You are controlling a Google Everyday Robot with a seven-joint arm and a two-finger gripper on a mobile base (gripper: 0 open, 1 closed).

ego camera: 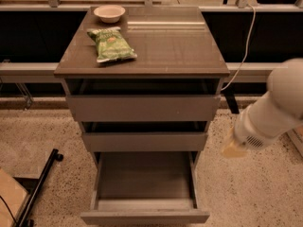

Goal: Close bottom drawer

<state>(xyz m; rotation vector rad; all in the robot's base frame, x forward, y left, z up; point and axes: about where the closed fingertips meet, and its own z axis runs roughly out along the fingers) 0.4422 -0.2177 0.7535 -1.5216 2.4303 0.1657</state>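
Bottom drawer [144,181] pulled well out, gripper [235,148] hovering just right of it — not touching, grip state unreadable

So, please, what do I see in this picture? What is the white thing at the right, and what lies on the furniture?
There is only one camera. It looks down at the front of a small cabinet; where it is mounted is not known. The white tube at the right is the robot's arm. Its yellowish tip is the end effector, the grasping part. It hangs to the right of the cabinet, touches no drawer, and nothing shows in it. On top lie a bowl and a green bag. The bottom drawer is pulled far out and empty.
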